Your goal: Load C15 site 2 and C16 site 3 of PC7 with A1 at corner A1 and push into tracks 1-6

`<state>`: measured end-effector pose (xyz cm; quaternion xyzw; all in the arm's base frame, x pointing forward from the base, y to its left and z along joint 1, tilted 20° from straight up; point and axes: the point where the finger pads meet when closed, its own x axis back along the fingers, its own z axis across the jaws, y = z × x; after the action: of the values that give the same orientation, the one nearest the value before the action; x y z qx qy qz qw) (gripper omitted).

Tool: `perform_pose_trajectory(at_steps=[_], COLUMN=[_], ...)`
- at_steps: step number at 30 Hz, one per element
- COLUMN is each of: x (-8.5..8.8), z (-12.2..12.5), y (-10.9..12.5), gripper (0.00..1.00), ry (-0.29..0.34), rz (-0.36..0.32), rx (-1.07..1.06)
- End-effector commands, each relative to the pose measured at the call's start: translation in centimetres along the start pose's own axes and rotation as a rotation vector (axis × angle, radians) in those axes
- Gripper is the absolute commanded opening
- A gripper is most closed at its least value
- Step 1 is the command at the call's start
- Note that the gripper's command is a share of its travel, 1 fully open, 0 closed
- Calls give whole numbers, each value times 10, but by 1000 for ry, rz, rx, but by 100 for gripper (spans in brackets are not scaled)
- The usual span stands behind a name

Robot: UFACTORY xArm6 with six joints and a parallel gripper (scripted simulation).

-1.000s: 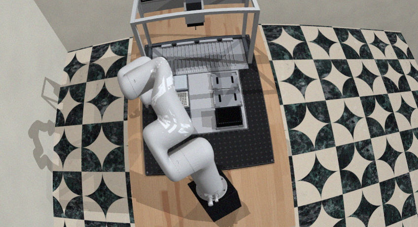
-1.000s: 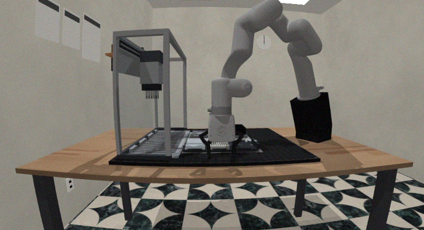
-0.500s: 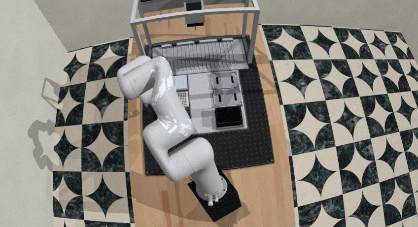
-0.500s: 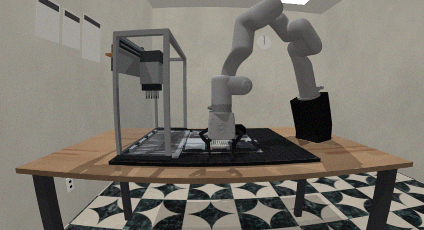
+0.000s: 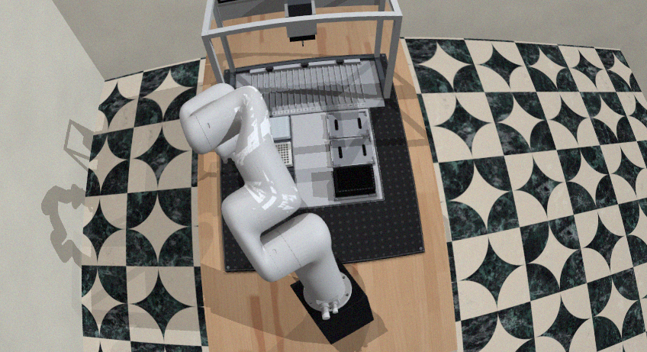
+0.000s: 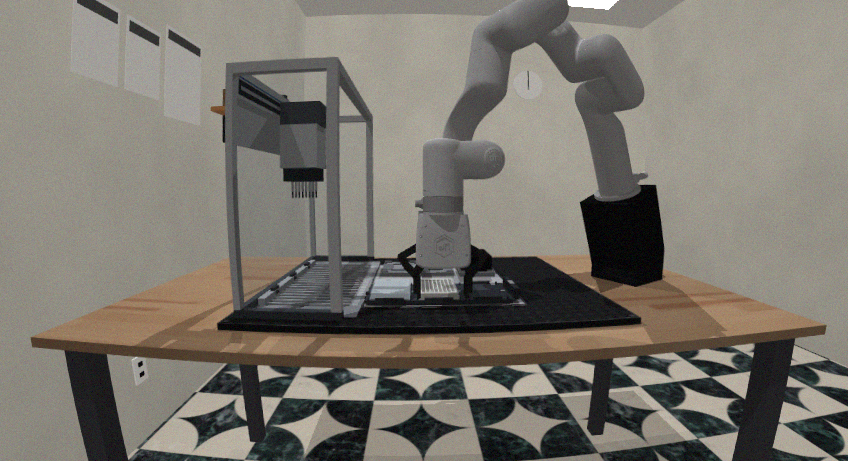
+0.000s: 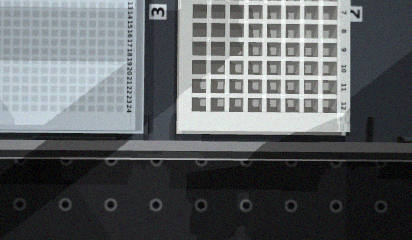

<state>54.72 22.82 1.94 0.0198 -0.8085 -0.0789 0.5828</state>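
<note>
Gripper (image 6: 440, 280): fingers fully apart, clamped on nothing; pointing straight down over C15, one finger on each side of it
C15 (image 7: 263, 65): white 96-well plate on carrier site 2; column numbers 7 to 12 along its right edge in the wrist view
C16 (image 7: 63, 65): pale 384-well plate on site 3, just beside C15; a dark gap with the label 3 between them
PC7 (image 7: 158, 120): dark carrier on the apron in front of the rails; partly hidden under the arm in the top view
C51 (image 5: 355, 181): black deep-well block in the nest nearest the arm's base
Nests (image 5: 349, 125): two farther ones hold no plate
Rails (image 5: 313, 82): grey tracks under the frame (image 5: 390, 53); no carrier in them
Base mat (image 7: 203, 205): black, perforated
</note>
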Motion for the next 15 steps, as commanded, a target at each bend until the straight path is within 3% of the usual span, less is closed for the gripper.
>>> perform_pose_trajectory(at_steps=[1,15], x=[8,30], z=[-1,-1], y=[1,1], gripper=[100,100], ry=[-2,-2], rz=[-1,-1], rx=[0,0])
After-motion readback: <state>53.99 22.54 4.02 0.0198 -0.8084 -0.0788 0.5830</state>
